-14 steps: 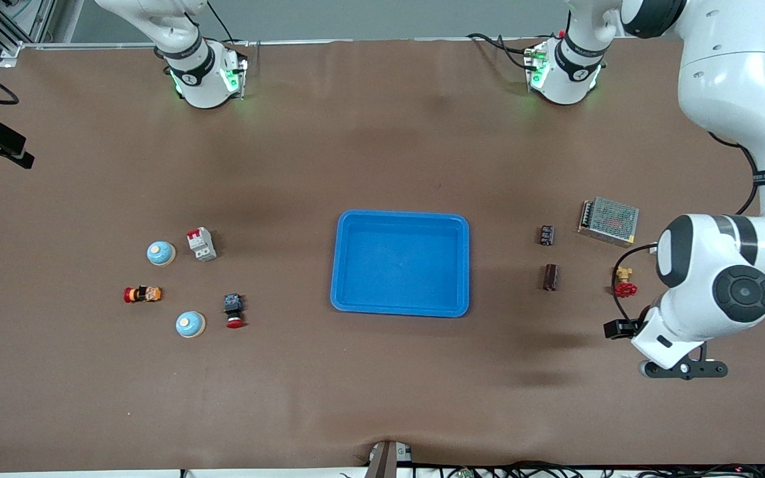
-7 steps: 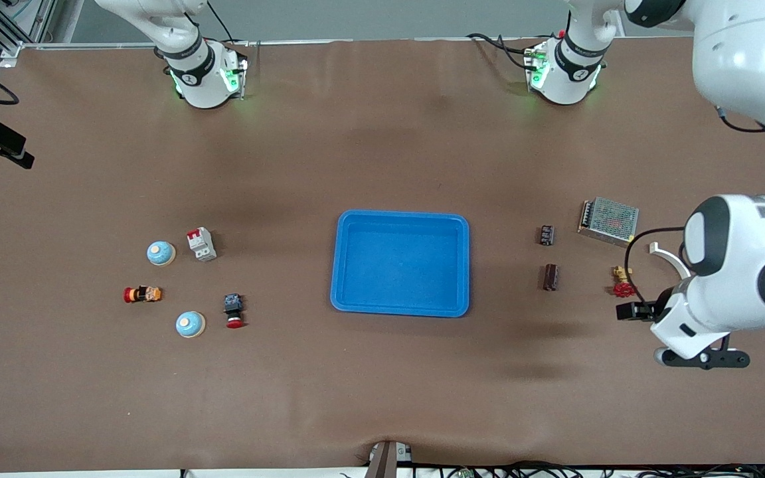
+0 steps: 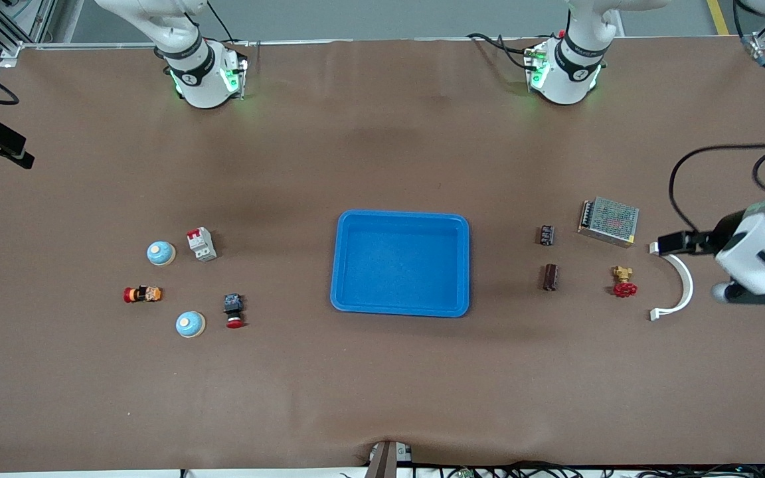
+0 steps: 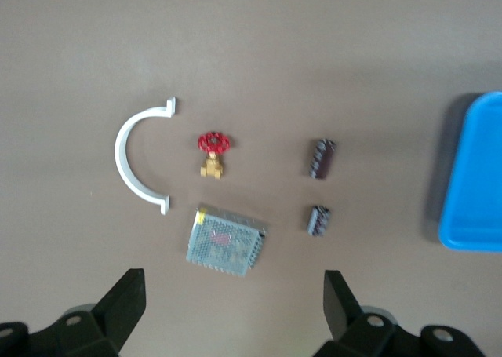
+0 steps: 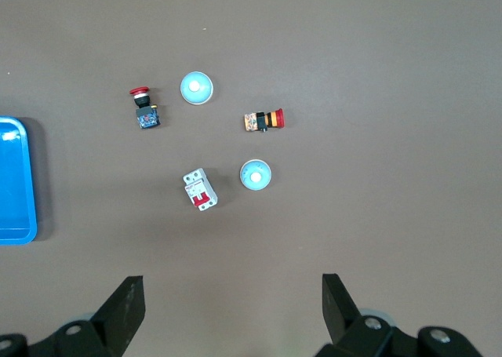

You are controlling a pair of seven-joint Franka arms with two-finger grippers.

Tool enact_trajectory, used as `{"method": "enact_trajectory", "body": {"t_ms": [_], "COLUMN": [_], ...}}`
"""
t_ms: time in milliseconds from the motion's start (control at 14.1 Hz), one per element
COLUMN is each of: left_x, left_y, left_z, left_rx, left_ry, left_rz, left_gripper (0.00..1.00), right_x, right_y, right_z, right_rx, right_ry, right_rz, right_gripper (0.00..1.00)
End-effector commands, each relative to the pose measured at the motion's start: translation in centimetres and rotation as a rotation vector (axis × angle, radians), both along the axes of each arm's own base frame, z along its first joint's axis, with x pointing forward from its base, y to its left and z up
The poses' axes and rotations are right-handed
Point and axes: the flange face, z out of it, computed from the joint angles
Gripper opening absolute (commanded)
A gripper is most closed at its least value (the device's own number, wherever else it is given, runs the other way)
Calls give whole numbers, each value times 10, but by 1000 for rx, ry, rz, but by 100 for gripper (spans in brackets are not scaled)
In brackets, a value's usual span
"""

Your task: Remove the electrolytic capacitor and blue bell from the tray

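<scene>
Front view, middle of frame: blue tray [image 3: 401, 214] on the brown worktop [image 3: 382, 392], nothing in it.

Toward the left arm's end of the worktop, mid-height in the frame, are two dark capacitors. One capacitor [image 3: 546, 235] lies farther from the front camera; the second capacitor [image 3: 550, 277] lies nearer, just below it in the frame. Beside them: a mesh-covered power supply [image 3: 608, 221], a red-handled valve [image 3: 623, 283] and a white curved bracket [image 3: 681, 285], all apart from one another.

Toward the right arm's end are two pale blue bells. One bell [image 3: 161, 253] sits beside a white-and-red breaker [image 3: 201, 243]; the other bell [image 3: 190, 324] sits lower in the frame, near a red push button [image 3: 233, 311]. A red-and-yellow switch [image 3: 142, 294] lies between the two bells, nearer the frame's edge.

Left tool [image 4: 233, 310] – fingers spread wide, holding nothing, up in the air over the worktop by the power supply.

Right tool [image 5: 233, 310] – fingers spread wide, holding nothing, high over the worktop by the bell group.
</scene>
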Motion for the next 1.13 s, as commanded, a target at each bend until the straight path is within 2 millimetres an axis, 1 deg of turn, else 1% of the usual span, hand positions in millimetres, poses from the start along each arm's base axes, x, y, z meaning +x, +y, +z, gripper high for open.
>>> {"method": "enact_trajectory", "body": {"t_ms": [0,71,142,212,283,354,425,495,566,708,849,991,1061], "left_x": [-36,-48,-58,-66,-72,-78,-86,-95,-108,-128,-137,-149,-155], "left_y": [13,19,20,15,7,7,8,9,10,4,2,2,3], "left_z": [54,73,83,93,98,103,113,116,123,130,134,125,110], "left_rx": [-91,-100,-102,-104,-104,-100,-102,-104,-107,-106,-83,-59,-64], "left_ry": [-13,-34,-42,-51,-39,-30,-42,-41,-47,-55,-69,-110,-143], "left_rz": [14,18,17,7,-7,-7,-7,-5,-6,-24,-32,-40,-40], "left_gripper": [100,100,100,100,100,100,100,100,100,100,100,100,100], "right_x": [1,1,0,1,1,1,1,1,1,1,1,1,1], "right_y": [1,1,1,1,2,2,2,2,1,2,2,1,1], "right_z": [2,1,1,1,1,2,1,1,1,1,2,2,1], "right_rx": [3,3,3,3,3,3,3,3,3,3,1,1,1], "right_ry": [-3,-1,-1,-1,-1,-3,-1,-1,-1,-1,-3,-3,-1], "right_rz": [-12,-12,-14,-12,-11,-11,-11,-11,-12,-11,-9,-12,-12], "right_gripper": [100,100,100,100,100,100,100,100,100,100,100,100,100]}}
